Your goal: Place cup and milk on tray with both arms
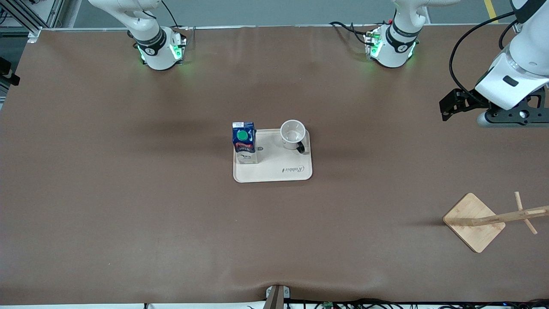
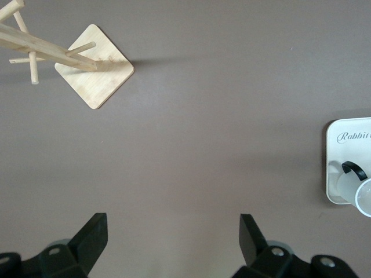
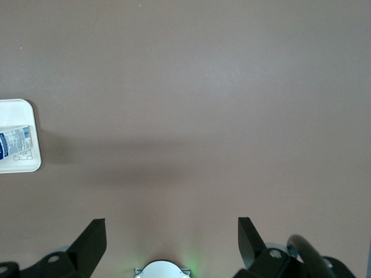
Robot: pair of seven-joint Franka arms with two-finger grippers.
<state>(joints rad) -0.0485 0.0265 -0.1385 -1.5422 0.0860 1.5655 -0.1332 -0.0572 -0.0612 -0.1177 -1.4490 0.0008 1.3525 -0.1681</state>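
While both the left gripper (image 2: 174,246) and right gripper (image 3: 172,246) hang spread and empty, the light, topple-prone blue milk carton (image 1: 244,141) and rigid white enamel smiley mug (image 1: 293,134) at frame centre already stand on the flat beige tray (image 1: 274,171).

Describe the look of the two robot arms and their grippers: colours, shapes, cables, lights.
Both arms are white, rounded and jointed, with black-grey bands at the joints. Each round base glows green: the left arm with red and black cables at its base, the right arm with a black cable. A black cable loops along the left arm's wrist. The left gripper and right gripper have black wedge-shaped fingers on black bodies.
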